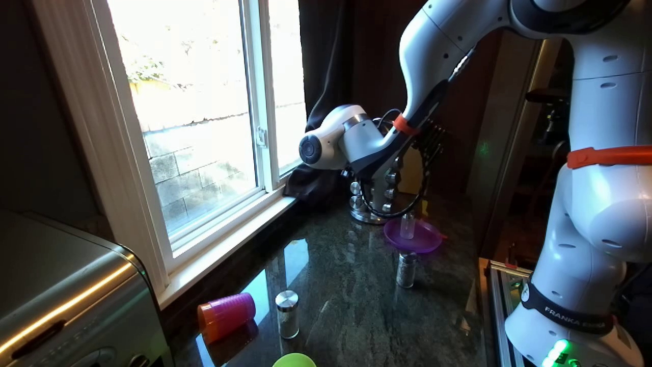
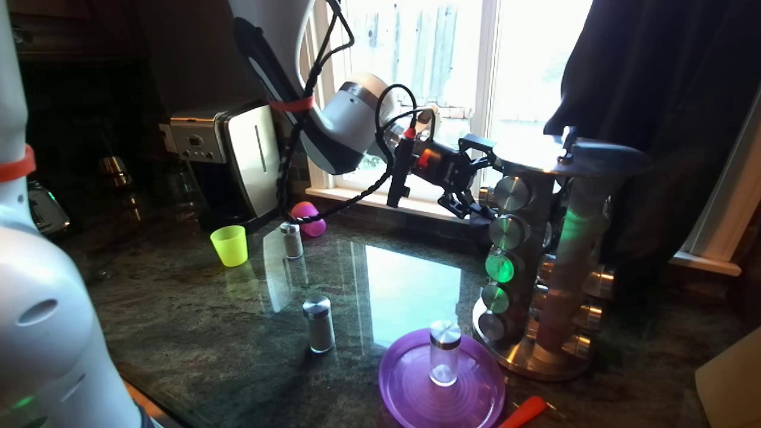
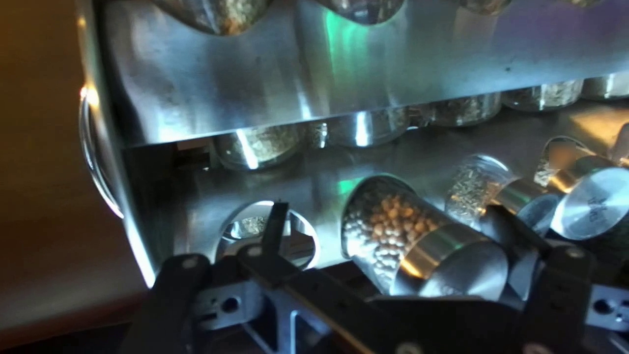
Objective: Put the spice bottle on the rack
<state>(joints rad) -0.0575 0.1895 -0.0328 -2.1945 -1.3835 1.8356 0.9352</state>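
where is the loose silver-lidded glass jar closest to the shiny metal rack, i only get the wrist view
Observer: In both exterior views, that silver-lidded glass jar stands upright on a round purple plastic plate beside the shiny metal rack.
Operator: any others off it
Observer: Yes, a second jar and a third jar, silver-lidded too, stand upright on the dark stone counter.

Rack [image 2: 532,267] silver, green glints; pincer [image 3: 385,209] black; plate [image 2: 404,380] purple, concentric rings; cup [image 2: 230,245] yellow-green; arm [image 1: 428,66] white.
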